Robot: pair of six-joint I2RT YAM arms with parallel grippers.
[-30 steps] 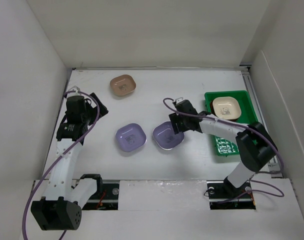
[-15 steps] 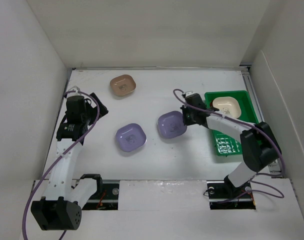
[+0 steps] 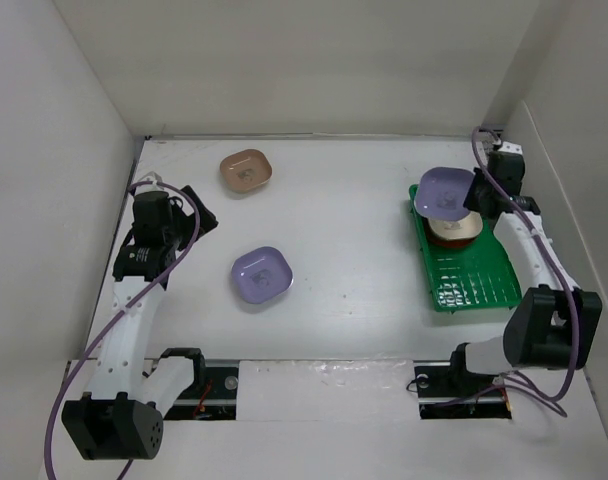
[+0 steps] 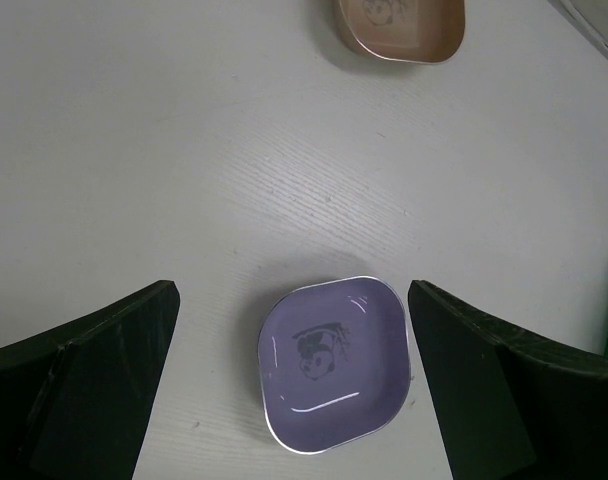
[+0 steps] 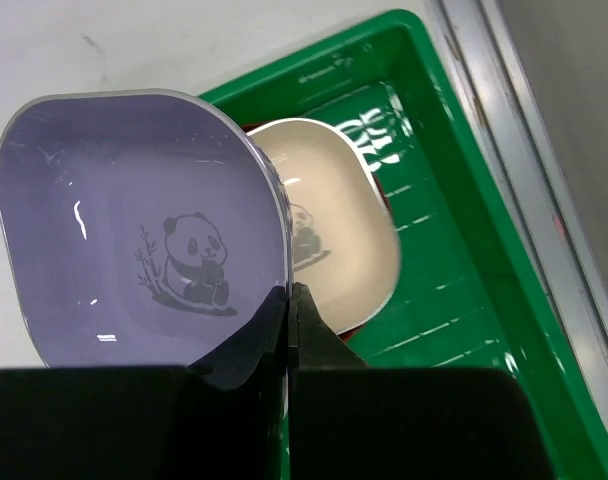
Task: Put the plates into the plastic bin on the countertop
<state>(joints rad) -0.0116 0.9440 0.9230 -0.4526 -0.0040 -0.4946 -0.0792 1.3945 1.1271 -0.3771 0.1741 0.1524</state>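
My right pincer (image 5: 287,303) is clamped on a lavender panda plate (image 5: 134,230), with the cream plate (image 5: 339,245) in the green bin (image 5: 464,300) right below. And my left pincer (image 4: 292,388) gapes wide over a second lavender plate (image 4: 336,350).

Cream plate (image 3: 456,231) taking up far end of bin (image 3: 471,287); near end lying open. Purple plate (image 3: 444,189) hanging over it. Wall (image 3: 574,180) crowding bin's rt side.

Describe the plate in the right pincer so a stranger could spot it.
Find the green plastic bin at the right of the countertop. Above its far end, over a cream plate, the right pincer grips a lavender rounded-square plate by its rim. Unlike its lavender twin lying mid-counter, it is lifted.
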